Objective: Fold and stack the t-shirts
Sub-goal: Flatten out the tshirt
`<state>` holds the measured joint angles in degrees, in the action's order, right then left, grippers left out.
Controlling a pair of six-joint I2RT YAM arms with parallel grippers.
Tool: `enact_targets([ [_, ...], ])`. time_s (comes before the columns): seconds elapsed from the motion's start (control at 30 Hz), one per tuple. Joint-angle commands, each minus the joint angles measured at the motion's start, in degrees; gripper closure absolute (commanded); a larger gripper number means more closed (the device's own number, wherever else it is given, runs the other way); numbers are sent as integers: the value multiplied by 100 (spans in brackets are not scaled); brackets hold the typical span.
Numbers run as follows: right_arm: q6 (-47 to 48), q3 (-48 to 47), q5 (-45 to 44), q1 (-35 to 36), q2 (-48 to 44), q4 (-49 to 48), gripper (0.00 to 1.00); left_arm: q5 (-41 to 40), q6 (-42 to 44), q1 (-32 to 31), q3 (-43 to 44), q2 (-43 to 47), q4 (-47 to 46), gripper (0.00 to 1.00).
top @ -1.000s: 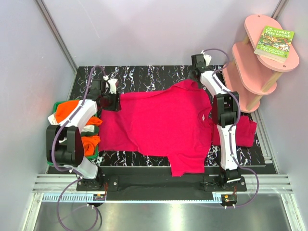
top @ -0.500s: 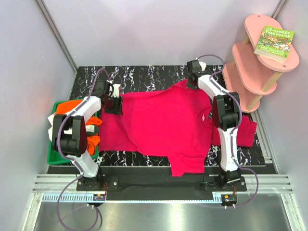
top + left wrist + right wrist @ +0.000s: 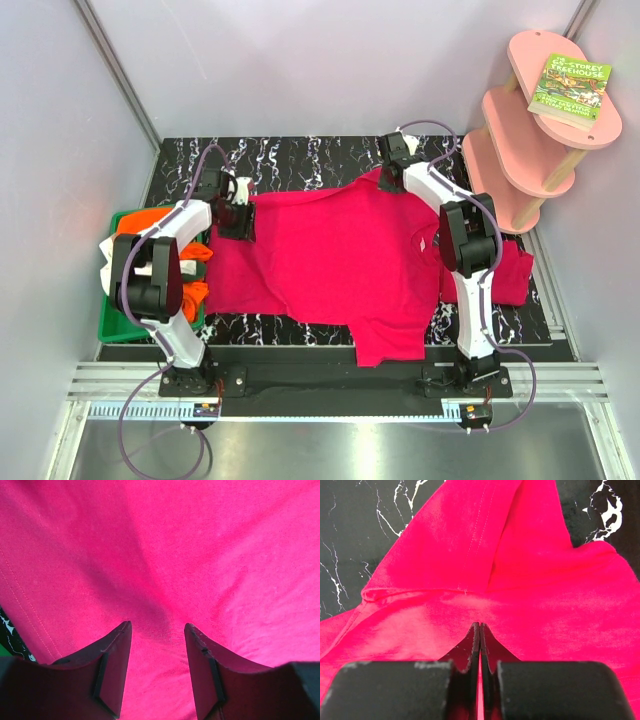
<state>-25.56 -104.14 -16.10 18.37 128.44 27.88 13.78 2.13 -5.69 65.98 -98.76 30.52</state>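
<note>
A crimson-pink t-shirt (image 3: pixel 340 250) lies spread flat across the black marbled table (image 3: pixel 300 160). My left gripper (image 3: pixel 238 218) is at its left edge, and in the left wrist view it (image 3: pixel 157 625) stands open, fingers apart just over the flat cloth (image 3: pixel 210 555). My right gripper (image 3: pixel 392 172) is at the far sleeve. In the right wrist view it (image 3: pixel 479 625) is shut, with nothing between the jaws and the cloth unpinched beneath them. A second crimson shirt (image 3: pixel 510 272) lies folded at the right.
A green tray (image 3: pixel 112 325) at the table's left edge holds bunched orange shirts (image 3: pixel 140 222) and a bit of white cloth (image 3: pixel 108 248). A pink tiered shelf (image 3: pixel 530 140) with a book (image 3: pixel 568 90) stands at the back right. Grey walls enclose the table.
My right gripper has moved left and down from beyond the sleeve onto it and has shut there. My left gripper settled at the shirt's left edge and stayed open.
</note>
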Motion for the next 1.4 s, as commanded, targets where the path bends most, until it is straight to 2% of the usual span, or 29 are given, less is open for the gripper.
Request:
enact_targets([
  [0.0,-28,-431,-25,9,128,-151,96,160,68,-28,65,-55,-11,49],
  [0.27,25,-1660,2,-9,1023,340,96,107,173,-28,-41,41,85,49],
  [0.37,-1,-1891,-68,-9,1104,473,98,107,200,-28,-120,76,103,50],
  [0.5,-28,-1532,-165,44,771,219,100,107,200,-28,-181,94,103,50],
  [0.67,86,-468,-394,149,7,-537,100,125,183,-28,-120,-20,103,50],
  [0.93,51,165,-210,246,-390,-626,100,125,138,-28,3,-205,120,50],
  [1.1,-1,122,-139,237,-118,-573,100,90,112,-28,29,-301,156,51],
  [1.37,-28,-633,-157,114,681,-213,100,-77,156,-28,-23,-346,208,51],
])
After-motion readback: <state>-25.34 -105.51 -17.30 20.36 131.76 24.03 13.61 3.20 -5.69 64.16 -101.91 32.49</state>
